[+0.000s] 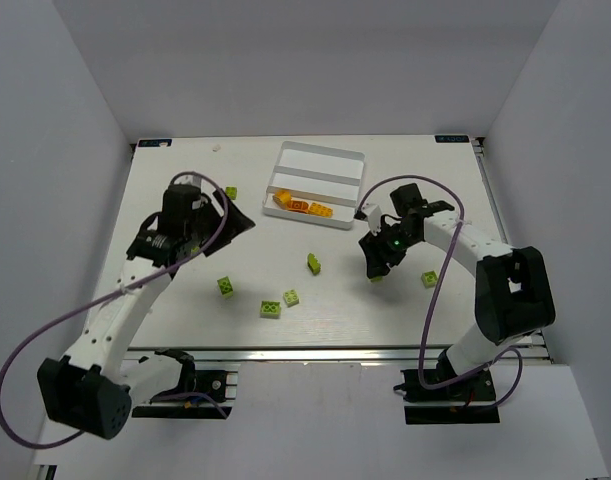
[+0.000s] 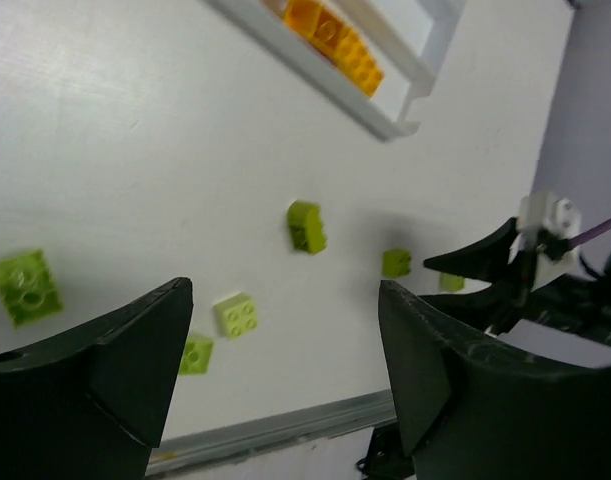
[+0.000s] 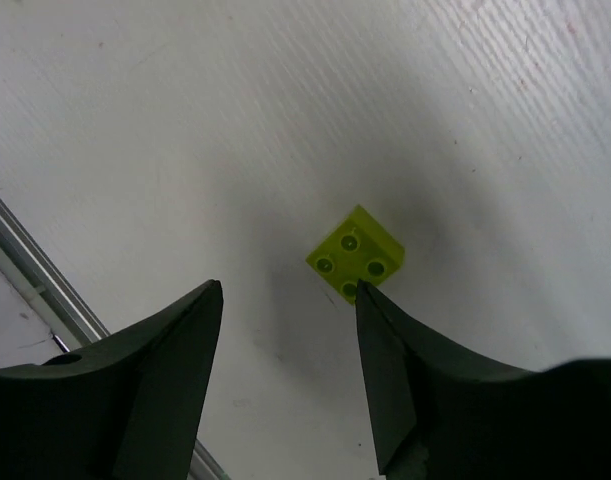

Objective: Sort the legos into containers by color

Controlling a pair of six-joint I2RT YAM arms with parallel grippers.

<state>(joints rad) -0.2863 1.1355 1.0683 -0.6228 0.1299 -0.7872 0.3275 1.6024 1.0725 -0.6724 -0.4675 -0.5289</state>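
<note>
Over green lego (image 3: 355, 255), right end effector (image 3: 288, 287) gapes.

A white table (image 1: 235, 235) fills the floor of a plain box. Its top is matte, and the right wrist view shows fine streaks and a few small dark specks on it. A pale back wall (image 1: 305, 60) rises behind it, with a left wall (image 1: 45, 150) and a right wall (image 1: 570, 120) slanting in at the sides. A silver metal rail (image 1: 315, 355) runs along the near edge of the table. A second rail (image 1: 492, 200) lines its right edge. Two small black brackets sit at the far corners, one left (image 1: 153, 143) and one right (image 1: 451, 138). A tiny white bit (image 1: 217, 147) lies at the far edge, near the left bracket.
</note>
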